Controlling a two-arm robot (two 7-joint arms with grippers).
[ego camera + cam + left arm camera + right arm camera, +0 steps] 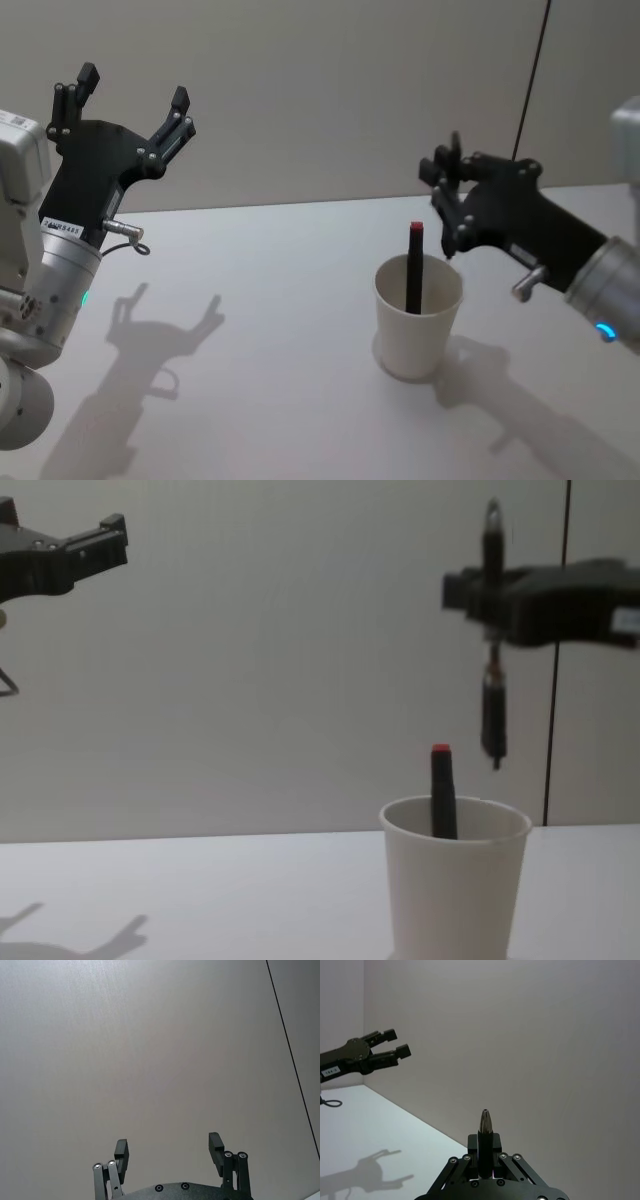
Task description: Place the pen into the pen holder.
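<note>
Two black grippers hang above a white desk [250,300] in the head view: the left gripper [133,95] at the upper left of the frame with its fingers spread wide and nothing between them, the right gripper [445,175] at the right of centre, just above and beside the pen holder [417,318]. That white paper cup stands on the desk at the lower centre-right, and a black pen with a red end [413,267] stands in it, leaning on the rim. In the left wrist view, the left gripper's two fingers [122,1155] stand far apart at the bottom of the frame against a bare wall. In the right wrist view, the right gripper [485,1147] at the bottom centre is clamped narrowly on a dark pen [485,1132] whose pointed tip rises between the fingers; the left gripper shows at the upper left. In the chest view, the right gripper at the upper right holds that dark pen [492,705] upright, its lower end above the cup's rim and apart from it, just right of the red-ended pen.
</note>
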